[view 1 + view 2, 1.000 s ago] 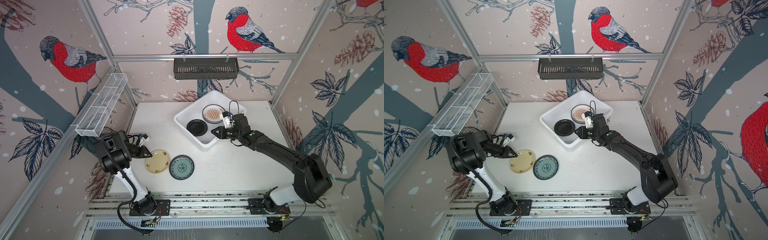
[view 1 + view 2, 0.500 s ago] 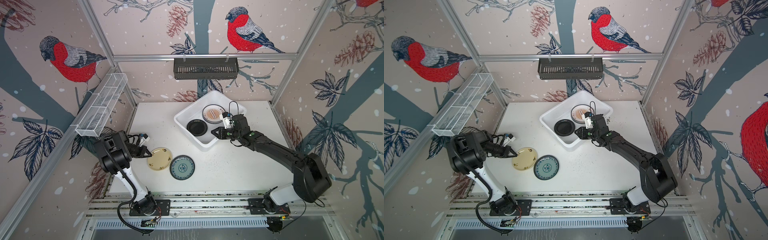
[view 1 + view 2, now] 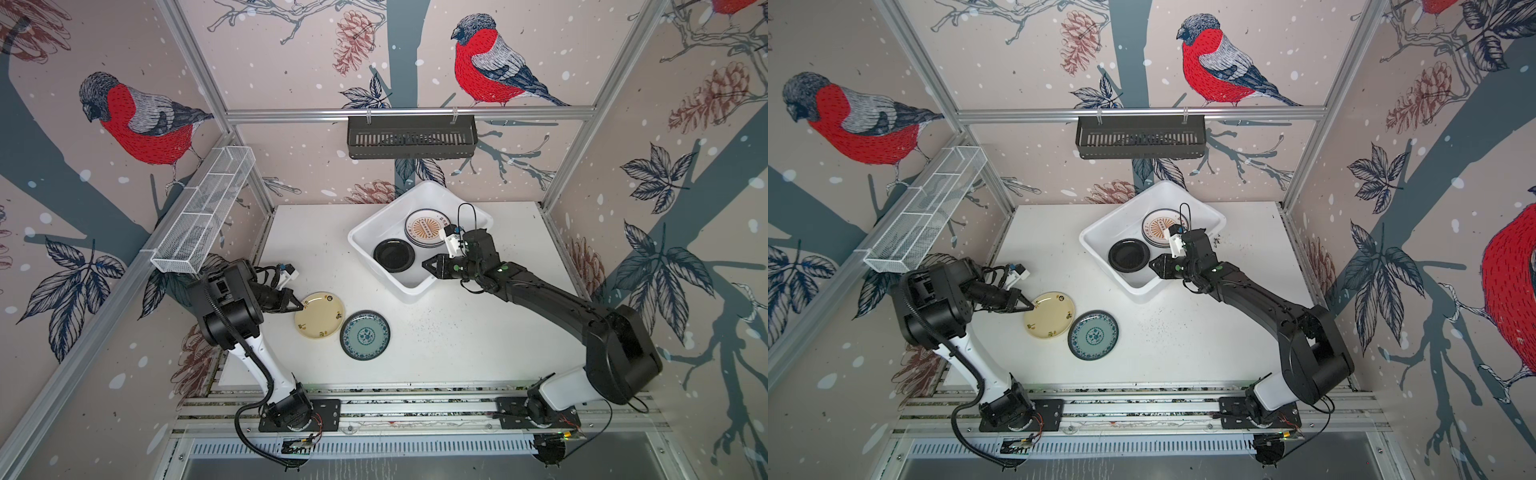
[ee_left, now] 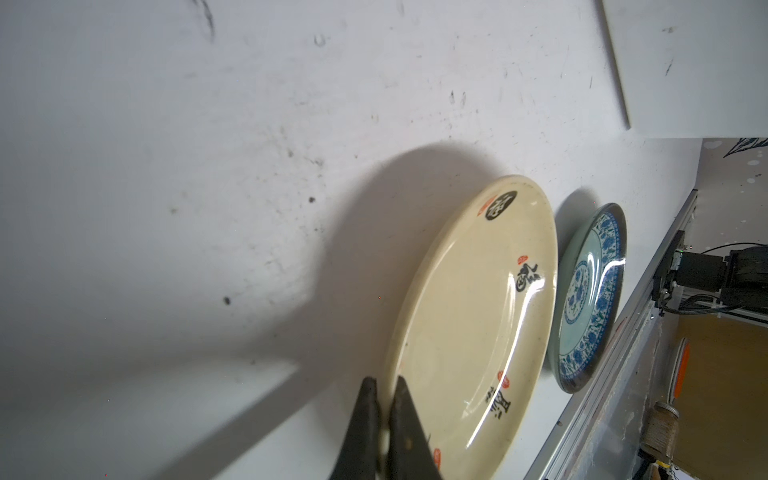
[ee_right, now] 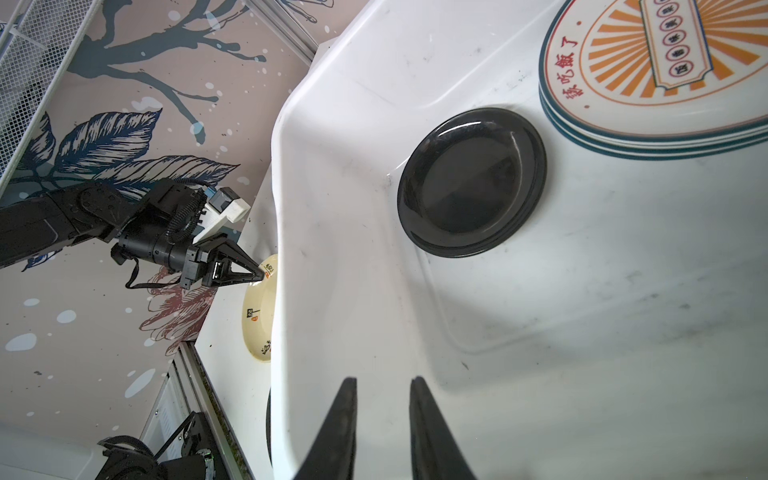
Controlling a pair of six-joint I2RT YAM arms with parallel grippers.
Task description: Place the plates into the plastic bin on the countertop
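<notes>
Evidently the step in hand was the pick-up of the cream-yellow plate (image 3: 319,314). It lay on the countertop (image 3: 457,332) at the lower left-centre of both top views, just beside the teal plate (image 3: 365,335) to its lower right. The left gripper (image 4: 384,384) had its jaws pinched together on that plate's near rim, one finger above and one below, as the left wrist view showed. A broad shadow beneath the plate suggested the gripped edge was raised a little, but whether the whole plate had cleared the surface could not be told.

The plastic bin (image 3: 382,222) sat skewed at the upper centre of the frame, well apart from both loose plates. It held a black plate (image 3: 394,255) and, beside it, a sunburst plate (image 3: 426,227) topping a small stack. The right gripper (image 5: 382,382) hung over the bin's lower right edge, jaws a little apart with nothing between them.

By my reading the task was most of the way through, with two plates lying outside the bin. The next move called for lifting the cream-yellow plate clear of the teal one. It would then be carried up and right across the bare countertop, over the bin's rolled rim, and released onto open floor. A thin rim pinch could let the plate swing or slip, so a level, unhurried carry seemed wise.
</notes>
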